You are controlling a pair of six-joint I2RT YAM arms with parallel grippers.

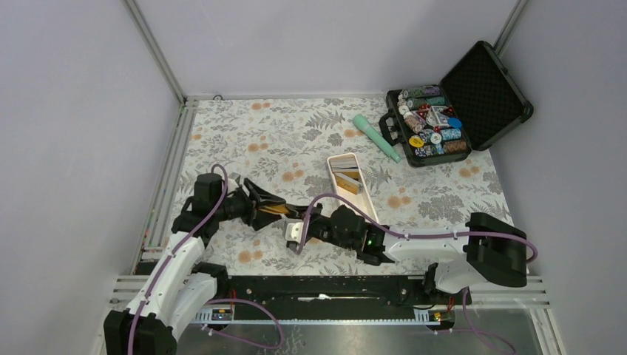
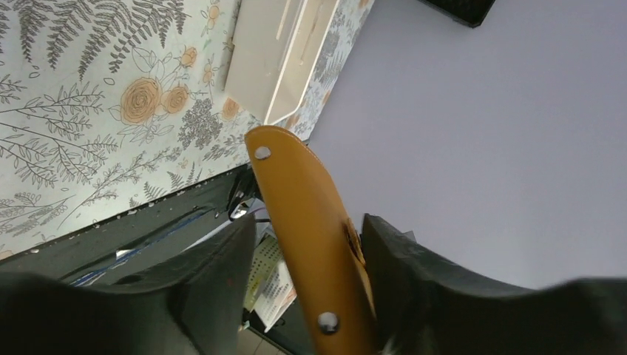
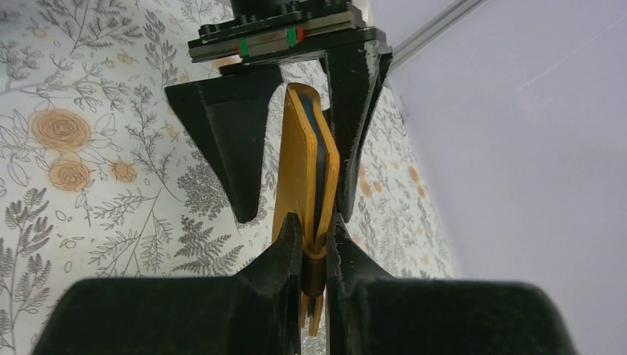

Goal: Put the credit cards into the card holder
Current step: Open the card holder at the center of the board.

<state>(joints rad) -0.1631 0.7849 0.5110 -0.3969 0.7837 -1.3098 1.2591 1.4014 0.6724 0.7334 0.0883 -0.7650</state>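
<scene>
The orange card holder (image 1: 275,210) is held up off the table between both grippers, near the front left. My right gripper (image 3: 314,222) is shut on one edge of the closed card holder (image 3: 307,170). My left gripper (image 2: 307,220) is open around its other end. The card holder (image 2: 310,222) rests against one finger (image 2: 421,274), with a gap to the other finger (image 2: 214,266). In the top view my left gripper (image 1: 259,203) and right gripper (image 1: 304,222) face each other. Several credit cards (image 1: 347,180) stand in the long white tray (image 1: 364,201).
The white tray (image 2: 255,66) lies just beyond the grippers. A teal tube (image 1: 375,136) and an open black case of poker chips (image 1: 436,126) sit at the back right. A pale flat piece (image 1: 293,233) shows by the right gripper; I cannot tell what it is.
</scene>
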